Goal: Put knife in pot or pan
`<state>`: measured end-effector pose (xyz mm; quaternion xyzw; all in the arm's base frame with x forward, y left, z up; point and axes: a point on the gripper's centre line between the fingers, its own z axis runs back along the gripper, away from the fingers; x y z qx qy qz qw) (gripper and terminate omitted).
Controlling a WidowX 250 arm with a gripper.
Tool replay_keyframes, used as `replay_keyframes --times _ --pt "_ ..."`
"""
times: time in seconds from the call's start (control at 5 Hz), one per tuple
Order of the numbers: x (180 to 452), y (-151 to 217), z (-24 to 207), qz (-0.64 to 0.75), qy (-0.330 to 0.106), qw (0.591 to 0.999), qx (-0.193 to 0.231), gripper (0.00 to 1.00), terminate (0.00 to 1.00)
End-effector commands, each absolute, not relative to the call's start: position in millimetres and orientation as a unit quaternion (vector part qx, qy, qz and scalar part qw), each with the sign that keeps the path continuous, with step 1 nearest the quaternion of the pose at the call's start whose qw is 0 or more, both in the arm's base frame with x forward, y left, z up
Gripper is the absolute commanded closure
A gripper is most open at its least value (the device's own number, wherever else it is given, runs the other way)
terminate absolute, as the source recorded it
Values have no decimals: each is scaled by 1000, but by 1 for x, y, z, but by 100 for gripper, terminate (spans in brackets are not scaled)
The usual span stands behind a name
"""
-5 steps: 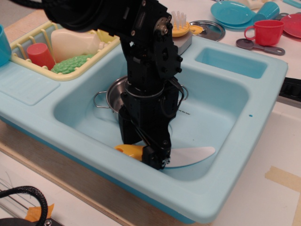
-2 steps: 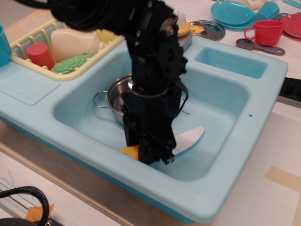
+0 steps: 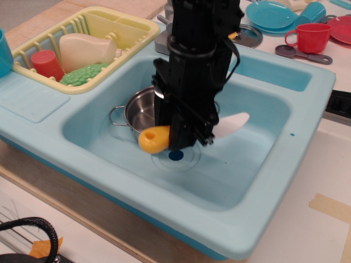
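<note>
Black arm descends vertically into the light-blue sink (image 3: 263, 181); pincer (image 3: 184, 139) pinches the knife (image 3: 186, 133) mid-length, above the basin floor, yellow handle projecting left, white blade right. Steel pot (image 3: 141, 112) just behind-left, partly hidden; drain (image 3: 176, 155) directly beneath.

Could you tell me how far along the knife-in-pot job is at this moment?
Done: the tool has gripped the knife and holds it in the air above the sink floor. In hand: carrying it, roughly level, beside the pot. Left: move over the pot and release.
</note>
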<state>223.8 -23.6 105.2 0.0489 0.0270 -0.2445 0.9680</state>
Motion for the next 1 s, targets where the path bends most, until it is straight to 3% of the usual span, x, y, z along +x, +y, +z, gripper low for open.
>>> replay_keyframes --times 0.0,0.2,0.4,0.6,0.8 --pt "252 -1 127 -261 -35 962 67 100 0" --pt "271 14 117 -309 -88 946 46 100 0" --pt "286 21 108 -345 -109 932 30 100 0" --pt "290 26 103 -360 -123 925 15 0 0" --pt "290 26 103 -360 -123 925 15 0 100"
